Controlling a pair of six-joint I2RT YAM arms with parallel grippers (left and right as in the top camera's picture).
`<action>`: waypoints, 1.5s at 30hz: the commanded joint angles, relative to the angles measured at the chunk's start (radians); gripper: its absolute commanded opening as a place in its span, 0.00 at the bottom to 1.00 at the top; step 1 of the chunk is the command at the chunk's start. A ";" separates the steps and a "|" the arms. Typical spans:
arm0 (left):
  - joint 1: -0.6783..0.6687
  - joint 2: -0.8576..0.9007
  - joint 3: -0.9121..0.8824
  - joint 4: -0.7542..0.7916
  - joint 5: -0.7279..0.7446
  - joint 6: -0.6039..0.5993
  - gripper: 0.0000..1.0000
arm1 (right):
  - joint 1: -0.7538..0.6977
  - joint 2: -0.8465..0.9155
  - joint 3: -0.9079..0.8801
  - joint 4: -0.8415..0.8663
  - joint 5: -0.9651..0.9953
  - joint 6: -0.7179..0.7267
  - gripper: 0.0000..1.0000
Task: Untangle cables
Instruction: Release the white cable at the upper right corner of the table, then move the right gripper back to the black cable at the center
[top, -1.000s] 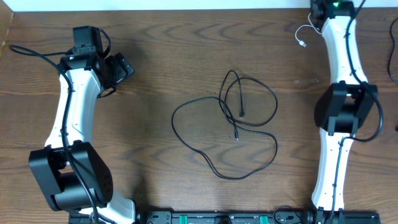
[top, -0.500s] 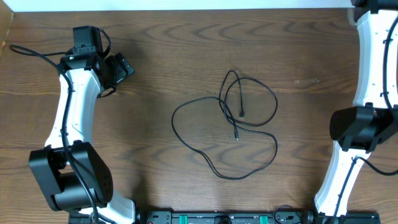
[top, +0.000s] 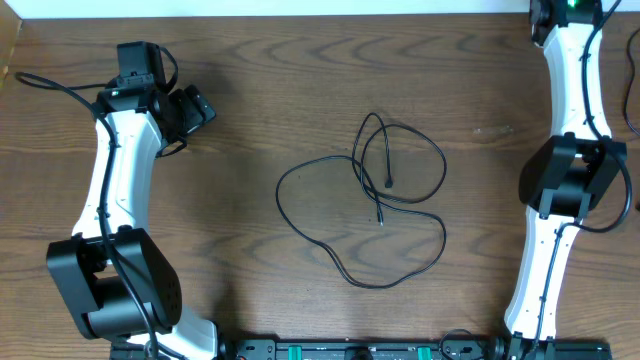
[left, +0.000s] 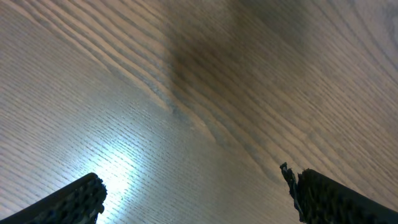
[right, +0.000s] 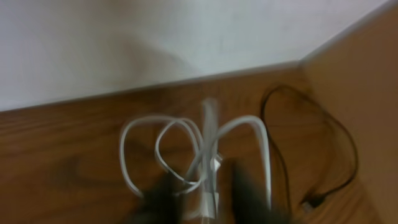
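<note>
The long black cable (top: 372, 205) lies in loose crossing loops on the middle of the wooden table, both plug ends inside the loops. My left gripper (top: 196, 108) is at the far left, away from it; in the left wrist view it (left: 193, 199) is open and empty over bare wood. My right arm (top: 570, 70) reaches to the far right corner, its gripper past the top edge of the overhead view. In the blurred right wrist view the right gripper (right: 208, 198) has the white cable (right: 186, 146) between its fingers, its small loops hanging in front.
A white wall (right: 155, 43) meets the table's far edge right in front of the right gripper. Another thin black cord (right: 339, 143) with a plug lies at the right. Black cords (top: 50, 85) hang from the left arm.
The white cable that lay by the far right corner is gone from the overhead view. The right arm swung right, then back towards the left. The left arm and black cable have not moved.
</note>
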 joint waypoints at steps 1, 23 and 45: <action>0.002 -0.007 0.000 -0.003 0.002 0.010 0.99 | -0.049 0.010 0.002 -0.024 -0.047 0.099 0.64; 0.002 -0.018 0.001 0.000 0.053 0.063 0.98 | -0.053 -0.332 0.006 -0.443 -0.637 0.023 0.99; 0.002 -0.547 0.018 -0.166 0.242 0.155 0.95 | 0.048 -0.586 -0.008 -0.970 -0.861 -0.033 0.99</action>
